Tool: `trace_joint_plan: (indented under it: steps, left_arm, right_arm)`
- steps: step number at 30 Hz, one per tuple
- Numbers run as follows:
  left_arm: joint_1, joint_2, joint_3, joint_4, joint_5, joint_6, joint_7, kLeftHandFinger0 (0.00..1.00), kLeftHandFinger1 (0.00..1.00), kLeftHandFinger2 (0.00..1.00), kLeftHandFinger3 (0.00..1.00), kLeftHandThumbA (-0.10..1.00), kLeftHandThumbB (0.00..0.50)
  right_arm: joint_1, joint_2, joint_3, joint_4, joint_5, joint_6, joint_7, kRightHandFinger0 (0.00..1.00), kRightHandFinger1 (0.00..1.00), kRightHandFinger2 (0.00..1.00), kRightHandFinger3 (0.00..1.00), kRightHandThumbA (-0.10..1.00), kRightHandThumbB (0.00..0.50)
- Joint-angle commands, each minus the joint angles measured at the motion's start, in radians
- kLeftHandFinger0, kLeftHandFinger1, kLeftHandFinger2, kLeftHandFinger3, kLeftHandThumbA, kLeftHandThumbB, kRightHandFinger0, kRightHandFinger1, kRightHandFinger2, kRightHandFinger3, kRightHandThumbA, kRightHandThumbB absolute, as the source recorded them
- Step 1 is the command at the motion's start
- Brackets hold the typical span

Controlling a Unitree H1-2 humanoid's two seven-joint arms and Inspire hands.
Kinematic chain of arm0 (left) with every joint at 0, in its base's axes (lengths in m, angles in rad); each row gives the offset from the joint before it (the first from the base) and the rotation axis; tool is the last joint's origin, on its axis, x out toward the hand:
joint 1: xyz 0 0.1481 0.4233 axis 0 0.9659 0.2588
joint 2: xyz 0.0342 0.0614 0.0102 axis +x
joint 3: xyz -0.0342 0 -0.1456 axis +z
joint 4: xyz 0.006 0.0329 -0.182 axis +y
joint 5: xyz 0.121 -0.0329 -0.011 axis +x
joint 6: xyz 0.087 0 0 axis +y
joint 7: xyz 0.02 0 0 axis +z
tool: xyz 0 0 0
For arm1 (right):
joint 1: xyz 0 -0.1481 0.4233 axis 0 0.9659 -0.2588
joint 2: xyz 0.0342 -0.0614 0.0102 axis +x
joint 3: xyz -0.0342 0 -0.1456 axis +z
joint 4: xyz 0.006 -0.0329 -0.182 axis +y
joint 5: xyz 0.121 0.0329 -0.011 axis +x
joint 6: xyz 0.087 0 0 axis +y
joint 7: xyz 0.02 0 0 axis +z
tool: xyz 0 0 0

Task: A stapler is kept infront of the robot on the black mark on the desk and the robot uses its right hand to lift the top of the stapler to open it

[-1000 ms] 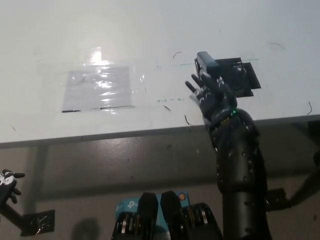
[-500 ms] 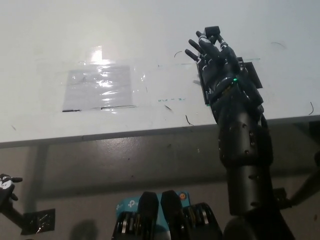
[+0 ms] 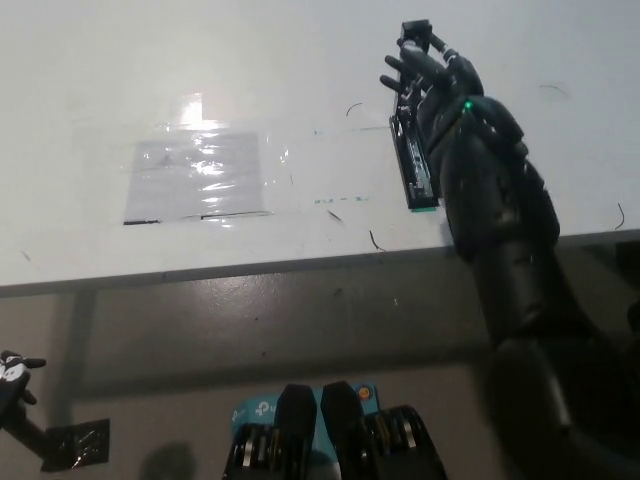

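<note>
White left hand (image 3: 14, 372) low at near left, off the white counter (image 3: 300, 80); fingers unclear. Clear plastic sheet (image 3: 195, 175) taped left of centre. Black stapler (image 3: 414, 170) right of centre, base flat, lid raised. Black right hand (image 3: 440, 85) fingers clamped on lid's far end.

Matt white desk (image 3: 250, 60), glossy clear film (image 3: 195, 175)

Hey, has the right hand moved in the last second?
Yes. The right hand has gone up the picture, farther across the desk, away from its near edge, judged against the taped plastic patch, which stayed put.
</note>
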Motion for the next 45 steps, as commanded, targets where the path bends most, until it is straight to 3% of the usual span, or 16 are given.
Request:
trace_joint_plan:
  steps: [1,7,11,15,16,19,25,27,31,36,45]
  left_arm:
    - [0.002,0.013,0.006,-0.022,0.003,-0.017,0.017,0.17,0.23,0.47,0.78,-0.01,0.000]
    - [-0.006,0.011,0.004,-0.030,0.005,0.001,0.022,0.19,0.24,0.45,0.78,0.06,0.000]
    - [-0.010,0.012,0.007,-0.026,-0.001,-0.003,0.017,0.14,0.21,0.45,0.77,0.04,0.000]
    - [-0.009,0.015,0.001,-0.037,0.009,0.001,0.020,0.16,0.21,0.44,0.78,0.02,0.000]
    - [-0.013,0.013,0.001,-0.037,0.010,0.007,0.022,0.17,0.22,0.41,0.74,0.17,0.000]
    - [-0.016,0.014,0.003,-0.034,0.009,0.002,0.023,0.17,0.21,0.40,0.71,0.23,0.000]
    - [-0.014,0.016,-0.001,-0.037,0.018,0.002,0.023,0.15,0.22,0.44,0.76,0.15,0.000]
    - [-0.019,0.020,0.011,-0.030,0.006,0.000,0.022,0.17,0.23,0.45,0.75,0.08,0.000]
    - [-0.021,0.023,0.010,-0.025,0.005,-0.010,0.018,0.13,0.21,0.44,0.74,0.03,0.000]
    - [-0.019,0.021,0.011,-0.034,0.008,0.000,0.021,0.14,0.22,0.44,0.74,-0.01,0.000]
    - [-0.020,0.030,0.011,-0.036,0.009,0.000,0.016,0.14,0.22,0.44,0.75,0.00,0.000]
  right_arm:
    - [-0.181,-0.029,-0.001,0.177,-0.021,-0.189,0.065,0.42,0.55,0.65,0.85,0.38,0.000]
    - [-0.246,-0.039,-0.007,0.320,-0.021,-0.246,0.071,0.39,0.48,0.62,0.87,0.35,0.000]
    - [-0.243,-0.023,-0.010,0.330,-0.019,-0.260,0.074,0.37,0.48,0.61,0.84,0.36,0.000]
    - [-0.219,-0.011,-0.005,0.306,-0.021,-0.244,0.076,0.38,0.49,0.62,0.86,0.36,0.000]
    - [-0.194,-0.007,0.004,0.285,-0.027,-0.233,0.084,0.39,0.50,0.63,0.87,0.35,0.000]
    - [-0.123,0.004,0.024,0.193,-0.033,-0.183,0.106,0.42,0.54,0.69,0.89,0.35,0.000]
    - [0.062,0.029,0.062,-0.139,-0.027,-0.013,0.087,0.44,0.57,0.72,0.88,0.30,0.000]
    - [0.159,0.040,0.075,-0.321,0.004,0.082,0.103,0.46,0.58,0.74,0.93,0.30,0.000]
    - [0.317,0.043,0.113,-0.592,0.084,0.211,0.101,0.53,0.65,0.82,0.99,0.38,0.000]
    - [0.454,0.015,0.216,-0.770,0.216,0.215,0.030,0.54,0.68,0.89,1.00,0.38,0.000]
    - [0.610,-0.023,0.330,-0.881,0.366,0.215,-0.048,0.54,0.68,0.84,1.00,0.38,0.000]
